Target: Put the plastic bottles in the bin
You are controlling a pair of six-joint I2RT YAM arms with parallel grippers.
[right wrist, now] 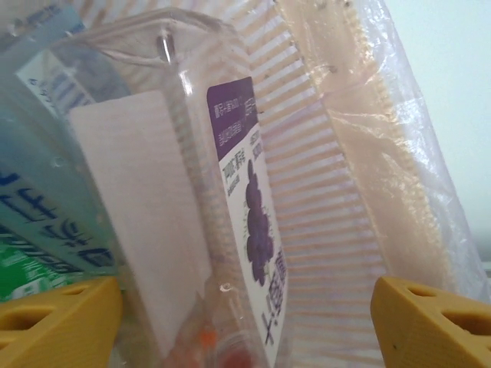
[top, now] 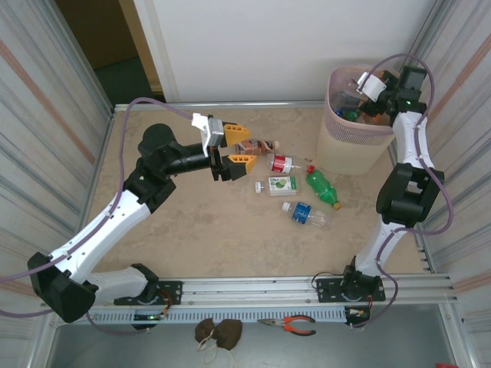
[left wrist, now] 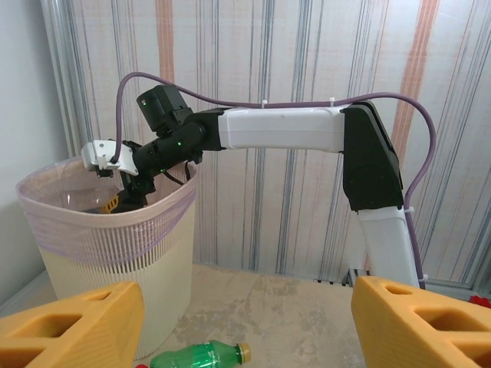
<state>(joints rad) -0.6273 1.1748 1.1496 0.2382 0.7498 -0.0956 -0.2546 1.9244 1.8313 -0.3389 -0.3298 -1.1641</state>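
Beige table [top: 192, 222] is carrying everything. The bin [top: 345, 153] is standing at the far right corner with the pink liner folded over its rim, and several bottles are already lying inside it.

The right arm is reaching up and over the rim, and the right gripper [top: 367, 86] is hanging in the bin mouth. Its jaws are standing wide apart. A clear bottle with a purple grape label [right wrist: 245, 230] is leaning between the yellow fingers [right wrist: 430, 322], not clamped.

The left gripper [top: 247, 146] is hovering mid-table, spread open and gripping nothing. A brown-tinted bottle [top: 261, 145] is lying just past its fingertips.

More are lying loose on the table to its right, near the bin (all on their sides):
- green bottle [top: 322, 188]
- blue-label bottle [top: 307, 214]
- green-label clear bottle [top: 281, 185]
- red-label bottle [top: 282, 162]
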